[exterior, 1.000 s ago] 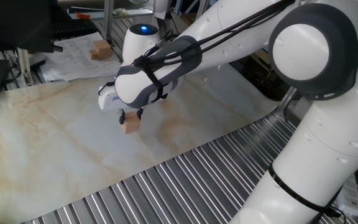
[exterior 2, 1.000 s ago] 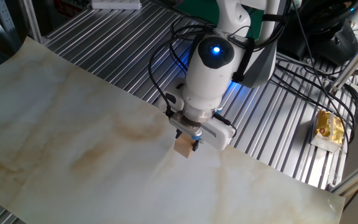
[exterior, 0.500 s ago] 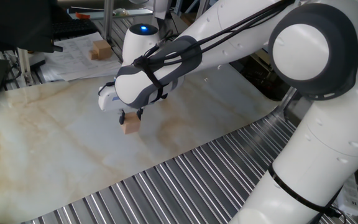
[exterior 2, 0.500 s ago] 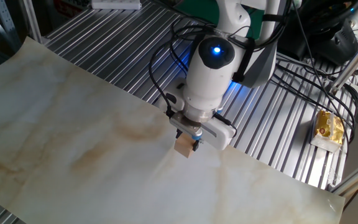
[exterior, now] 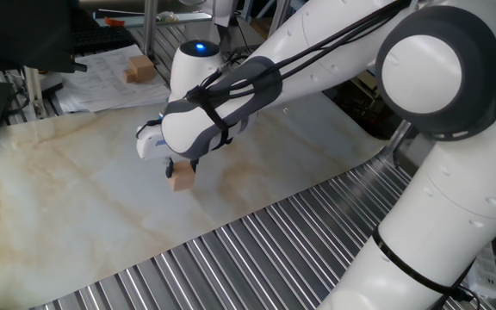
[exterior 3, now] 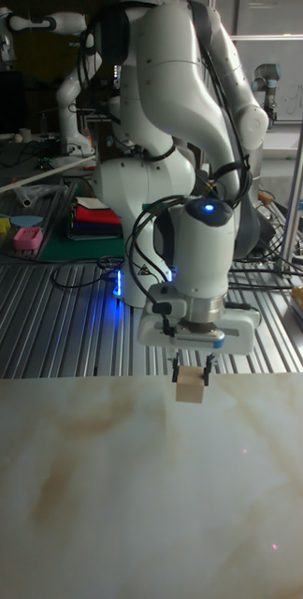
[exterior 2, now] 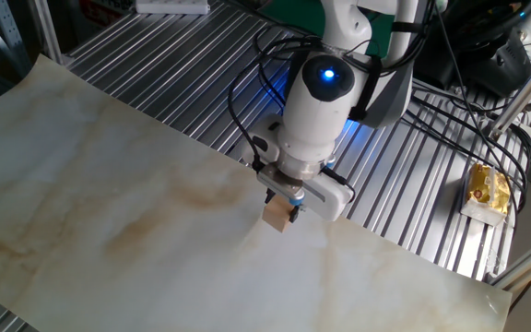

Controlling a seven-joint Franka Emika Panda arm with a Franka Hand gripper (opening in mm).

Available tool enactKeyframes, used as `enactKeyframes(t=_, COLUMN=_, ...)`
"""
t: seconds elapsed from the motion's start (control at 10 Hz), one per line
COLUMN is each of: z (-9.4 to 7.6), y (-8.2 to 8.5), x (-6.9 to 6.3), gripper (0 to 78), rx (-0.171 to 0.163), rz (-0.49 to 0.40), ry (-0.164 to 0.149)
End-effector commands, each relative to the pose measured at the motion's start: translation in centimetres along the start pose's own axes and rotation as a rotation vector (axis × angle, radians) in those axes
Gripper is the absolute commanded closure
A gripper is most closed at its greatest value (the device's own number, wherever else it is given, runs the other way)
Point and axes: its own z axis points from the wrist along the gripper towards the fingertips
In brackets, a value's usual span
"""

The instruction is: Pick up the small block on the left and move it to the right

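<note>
The small block (exterior: pixel 180 177) (exterior 2: pixel 277 217) (exterior 3: pixel 191 389) is a plain light-tan wooden cube. It sits between the fingers of my gripper (exterior: pixel 180 169) (exterior 2: pixel 280 207) (exterior 3: pixel 191 379), which points straight down and is shut on its top half. The cube hangs clear above the marble-patterned board (exterior: pixel 58 198) (exterior 2: pixel 109 184) (exterior 3: pixel 123 487). In the tall fixed view it is near the board's far edge, a little right of centre.
A larger tan block (exterior: pixel 139 69) lies on papers behind the board. Ribbed metal tabletop (exterior: pixel 257 258) (exterior 2: pixel 413 184) surrounds the board. A yellow packet (exterior 2: pixel 489 189) lies on the ribs at the right. The robot base (exterior 3: pixel 161 187) stands behind the gripper.
The gripper and the held cube have barely moved over the board. The grip itself looks the same.
</note>
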Motion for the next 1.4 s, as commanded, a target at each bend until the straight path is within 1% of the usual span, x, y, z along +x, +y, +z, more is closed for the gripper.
enactKeyframes(t=0.1, z=-0.12, y=0.06, x=-0.14, gripper=76.4, rx=0.011, rz=-0.06, ry=-0.001)
enactKeyframes(t=0.2, z=-0.12, y=0.06, x=-0.14, gripper=76.4, rx=0.011, rz=-0.06, ry=-0.001)
enactKeyframes(t=0.3, z=-0.12, y=0.06, x=-0.14, gripper=76.4, rx=0.025, rz=-0.072, ry=0.036)
enactKeyframes(t=0.4, z=-0.12, y=0.06, x=-0.14, gripper=76.4, rx=0.035, rz=-0.075, ry=0.059)
enactKeyframes(t=0.7, z=-0.12, y=0.06, x=-0.14, gripper=76.4, rx=0.034, rz=-0.09, ry=0.078)
enactKeyframes(t=0.8, z=-0.12, y=0.06, x=-0.14, gripper=76.4, rx=0.043, rz=-0.121, ry=0.09)
enactKeyframes(t=0.9, z=-0.12, y=0.06, x=-0.14, gripper=76.4, rx=0.041, rz=-0.137, ry=0.101)
enactKeyframes(t=1.0, z=-0.12, y=0.06, x=-0.14, gripper=76.4, rx=0.022, rz=-0.123, ry=0.11)
enactKeyframes(t=1.1, z=-0.12, y=0.06, x=-0.14, gripper=76.4, rx=-0.012, rz=-0.096, ry=0.113)
enactKeyframes(t=1.2, z=-0.12, y=0.06, x=-0.14, gripper=76.4, rx=-0.012, rz=-0.096, ry=0.113)
enactKeyframes(t=1.3, z=-0.07, y=0.09, x=-0.11, gripper=76.4, rx=-0.053, rz=-0.05, ry=0.096)
enactKeyframes(t=1.4, z=-0.06, y=0.1, x=-0.09, gripper=76.4, rx=-0.052, rz=-0.049, ry=0.095)
